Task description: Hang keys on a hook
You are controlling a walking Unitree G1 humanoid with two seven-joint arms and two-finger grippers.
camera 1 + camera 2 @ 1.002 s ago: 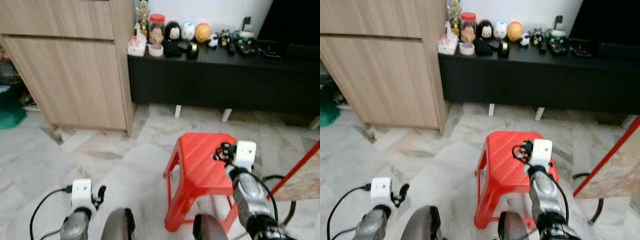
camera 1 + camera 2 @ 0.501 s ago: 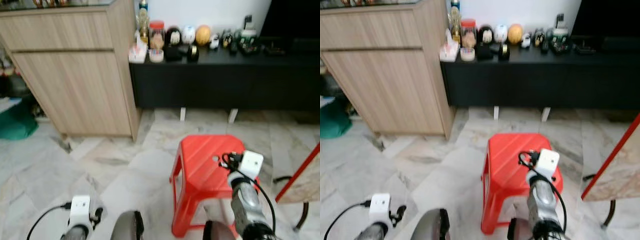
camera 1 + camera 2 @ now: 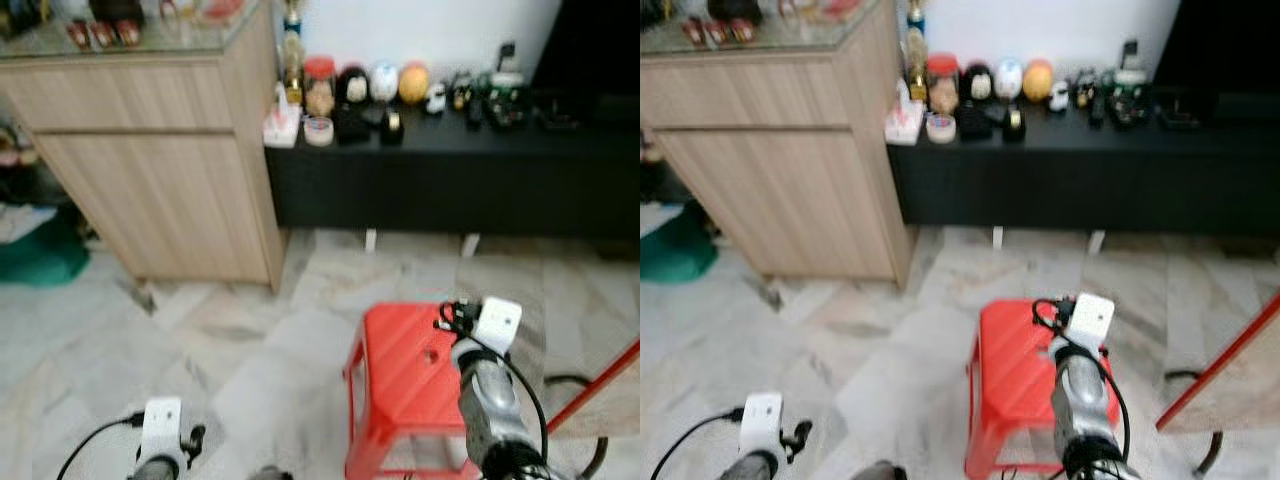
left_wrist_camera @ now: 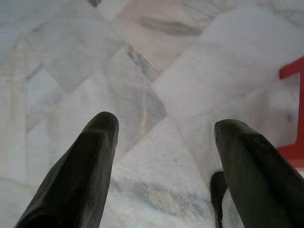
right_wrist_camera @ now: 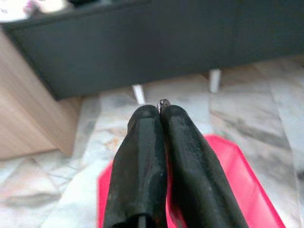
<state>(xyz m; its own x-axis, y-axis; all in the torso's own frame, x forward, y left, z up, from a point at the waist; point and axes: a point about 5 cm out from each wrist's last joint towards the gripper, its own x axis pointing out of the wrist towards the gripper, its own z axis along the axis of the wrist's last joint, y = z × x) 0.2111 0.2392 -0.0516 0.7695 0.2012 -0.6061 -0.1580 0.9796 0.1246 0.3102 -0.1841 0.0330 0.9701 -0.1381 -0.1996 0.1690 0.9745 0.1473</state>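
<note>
My right gripper (image 5: 160, 111) is shut, and a small bit of metal, seemingly part of the keys (image 5: 163, 103), peeks out between its fingertips. It is held above the red plastic stool (image 3: 405, 365), pointing toward the black console. In the eye views the right arm's white wrist camera (image 3: 497, 322) sits over the stool's far edge. My left gripper (image 4: 166, 128) is open with nothing between its fingers, high over the marble floor (image 4: 156, 76). Its wrist camera (image 3: 163, 420) is at the lower left. No hook can be made out.
A light wooden cabinet (image 3: 160, 170) stands at the left, with small items on its glass top. A long black console (image 3: 450, 175) along the wall carries several figurines and jars (image 3: 350, 85). A red-edged board (image 3: 600, 390) leans at the right. Something green (image 3: 40, 255) lies at the far left.
The camera has risen and tilted up: the cabinet top has come into view and the stool sits lower in the picture. The right arm stays over the stool.
</note>
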